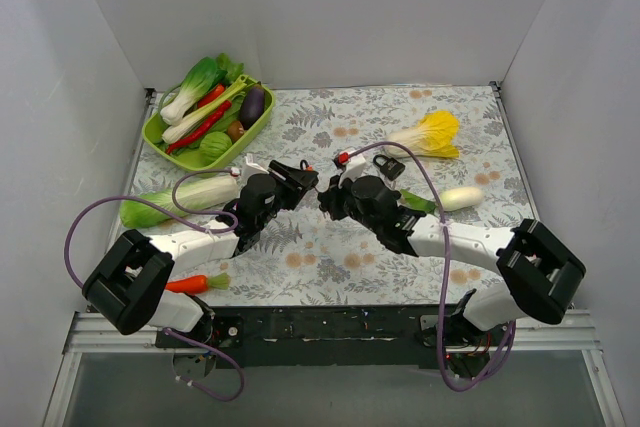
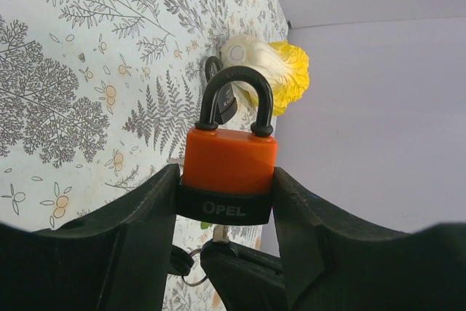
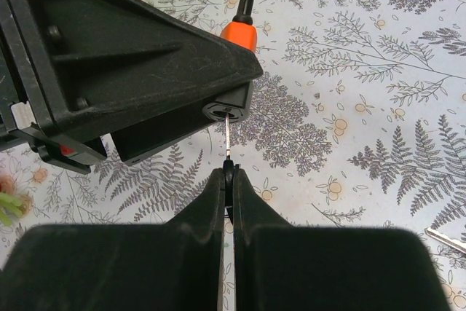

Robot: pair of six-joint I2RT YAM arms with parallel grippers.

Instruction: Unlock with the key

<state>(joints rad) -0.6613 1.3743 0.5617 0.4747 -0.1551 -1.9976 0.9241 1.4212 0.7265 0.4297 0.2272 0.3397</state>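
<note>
1. the left gripper (image 2: 226,183) holds the orange padlock (image 2: 228,165) up at mid-table between the 2 arms. its jaws stand about half open, clamped on the black base with 1 finger (image 2: 131,231) on each side face.
2. the shackle (image 2: 234,96) points away from the wrist and the keyhole end faces the right arm.
3. why, as i read it: the side clamp leaves the keyway face bare and braces the body against push and twist from the key.
4. the right gripper (image 3: 228,174) is fully closed, pinching the key (image 3: 228,136) by its head. the blade runs straight out in line with the fingers, so a wrist roll should turn it.
5. the blade tip is at or just inside the keyhole (image 3: 227,111). most of the blade shows, so it is not seated deep.
6. the shackle sits in both holes, so the padlock is not yet unlocked.
7. next call: push in on axis, then rotate. an off-axis push could bend the thin blade.
8. a 2nd, dark padlock (image 1: 390,166) lies on the mat (image 1: 470,162) beside the napa cabbage (image 1: 432,135), well apart from both grippers.
</note>
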